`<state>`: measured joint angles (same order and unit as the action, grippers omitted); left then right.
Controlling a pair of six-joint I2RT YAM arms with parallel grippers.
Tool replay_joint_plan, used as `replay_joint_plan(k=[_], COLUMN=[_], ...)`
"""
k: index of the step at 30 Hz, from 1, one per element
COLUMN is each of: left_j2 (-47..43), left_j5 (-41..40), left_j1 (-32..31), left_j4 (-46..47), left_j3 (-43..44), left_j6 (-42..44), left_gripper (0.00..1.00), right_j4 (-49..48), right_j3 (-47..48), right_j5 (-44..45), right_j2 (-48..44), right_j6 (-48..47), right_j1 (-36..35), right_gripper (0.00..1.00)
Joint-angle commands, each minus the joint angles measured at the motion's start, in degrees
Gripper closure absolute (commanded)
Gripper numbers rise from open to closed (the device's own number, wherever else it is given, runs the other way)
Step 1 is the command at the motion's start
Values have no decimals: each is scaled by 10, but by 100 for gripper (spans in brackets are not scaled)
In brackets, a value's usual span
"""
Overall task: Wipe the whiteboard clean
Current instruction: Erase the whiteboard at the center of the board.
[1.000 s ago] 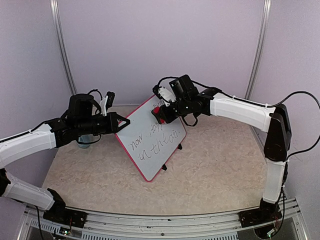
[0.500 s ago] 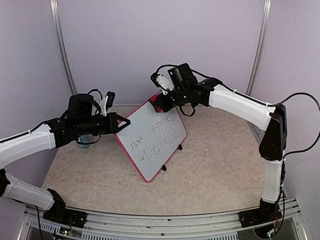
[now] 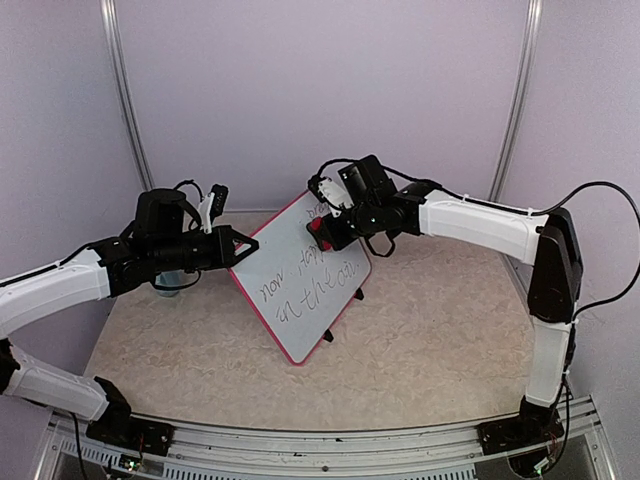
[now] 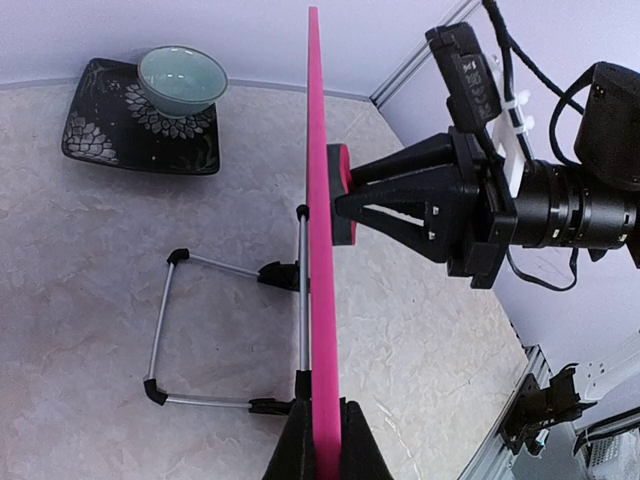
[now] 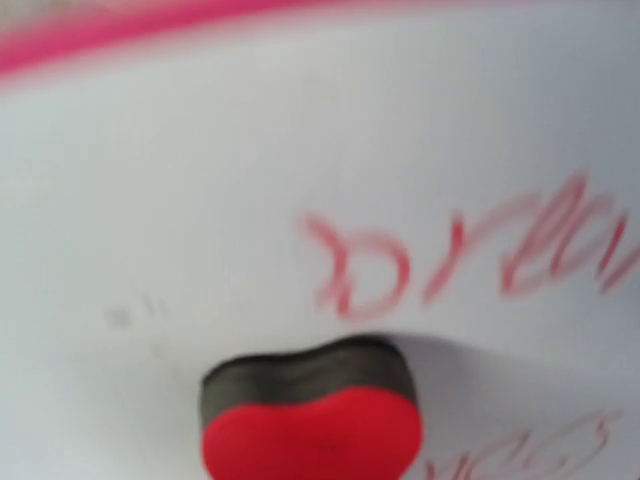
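1. Looking at the whiteboard (image 3: 300, 278): it's a flat white panel in a pink-red frame with rounded corners. It stands tilted back around mid-table, a bit nearer the far edge.
2. It's propped on small black feet, with a thin wire stand (image 4: 165, 320) behind it. A couple of lines of scrawly handwriting run across its face.
3. The left gripper (image 3: 248, 243) is clamped on the frame's left edge, with a black finger on each side of the skinny pink rim.
4. The right gripper (image 3: 326, 232) is pinching a small eraser (image 5: 312, 430). The eraser is a smooth red block with a dark felt layer, pressed against the board's face near its upper edge.
5. The table (image 3: 420, 320) is matte beige and marbled. Toward its left edge, a glossy pale-green bowl (image 4: 182, 80) sits on a black square plate (image 4: 95, 140) with a white flower print.
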<state>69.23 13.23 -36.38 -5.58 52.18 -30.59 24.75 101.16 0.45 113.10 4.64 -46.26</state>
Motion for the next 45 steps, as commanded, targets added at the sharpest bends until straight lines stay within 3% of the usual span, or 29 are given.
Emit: replay_joint_plan(k=[1, 9, 22, 37, 45], left_j2=[-17, -20, -24, -20, -13], left_j5=[63, 63, 61, 66, 67], left_j1=[-9, -8, -8, -5, -7], left_j4=[18, 20, 16, 19, 22], left_j3=[0, -3, -6, -2, 0], left_j6=[1, -1, -2, 0, -3], left_gripper=[100, 100, 100, 100, 100], right_j4=[-2, -2, 58, -10, 6], right_j3=[-55, -59, 143, -59, -3], right_j5=[-12, -22, 3, -10, -19], right_j2=[-14, -24, 56, -3, 14], right_j6=[9, 10, -12, 2, -6], right_j1=[1, 1, 3, 18, 20], right_gripper=[100, 100, 100, 100, 100])
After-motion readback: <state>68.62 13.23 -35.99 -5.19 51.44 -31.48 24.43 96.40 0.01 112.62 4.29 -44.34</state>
